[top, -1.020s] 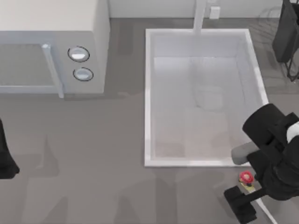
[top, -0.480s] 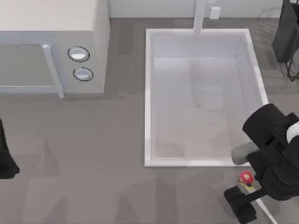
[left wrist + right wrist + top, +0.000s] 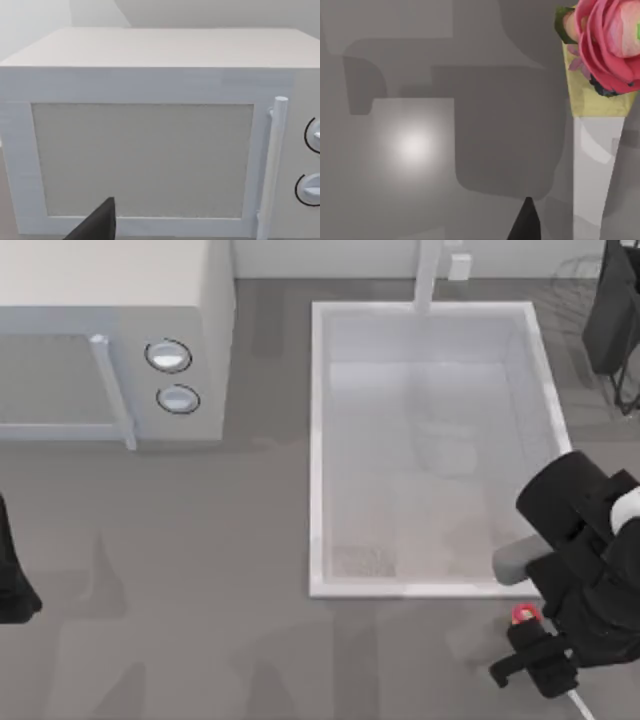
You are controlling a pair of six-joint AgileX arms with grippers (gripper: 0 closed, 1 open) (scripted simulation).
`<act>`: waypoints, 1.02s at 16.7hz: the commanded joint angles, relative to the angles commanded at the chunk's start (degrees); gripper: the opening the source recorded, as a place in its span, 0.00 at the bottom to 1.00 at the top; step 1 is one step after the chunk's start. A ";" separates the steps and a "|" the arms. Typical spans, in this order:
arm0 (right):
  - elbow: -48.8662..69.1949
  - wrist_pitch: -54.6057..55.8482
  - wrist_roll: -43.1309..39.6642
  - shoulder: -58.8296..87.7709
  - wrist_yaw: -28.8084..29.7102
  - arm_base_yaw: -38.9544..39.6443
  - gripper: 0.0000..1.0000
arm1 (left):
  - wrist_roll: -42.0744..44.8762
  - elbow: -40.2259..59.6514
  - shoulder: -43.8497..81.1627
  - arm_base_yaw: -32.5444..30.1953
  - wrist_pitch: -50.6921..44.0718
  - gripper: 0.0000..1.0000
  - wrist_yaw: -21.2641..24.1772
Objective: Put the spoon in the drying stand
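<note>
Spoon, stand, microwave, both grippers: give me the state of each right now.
spoon: in front of the sink, held by the right gripper.
drying stand: far right corner, no spoon in it.
microwave: door shut.
left gripper: parked at the table's left edge.

We see the spoon held in the right gripper near the top view's lower right, just below the sink's front edge. Its red, flower-shaped end meets a yellow band, then a cream-white handle. The drying stand, thin dark wires, seems to sit at the far right corner.
</note>
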 joint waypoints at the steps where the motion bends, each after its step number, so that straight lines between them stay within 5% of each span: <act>1: 1.90 -1.93 0.02 -0.22 0.00 0.04 0.00 | 0.00 0.00 0.00 0.00 0.00 1.00 0.00; 11: 30.96 -40.46 -0.53 -6.83 -0.01 -0.37 0.00 | 0.00 0.00 0.00 0.00 0.00 1.00 0.00; 17: 36.67 -46.29 -0.78 -9.49 -0.02 -0.75 0.00 | 0.00 0.00 0.00 0.00 0.00 1.00 0.00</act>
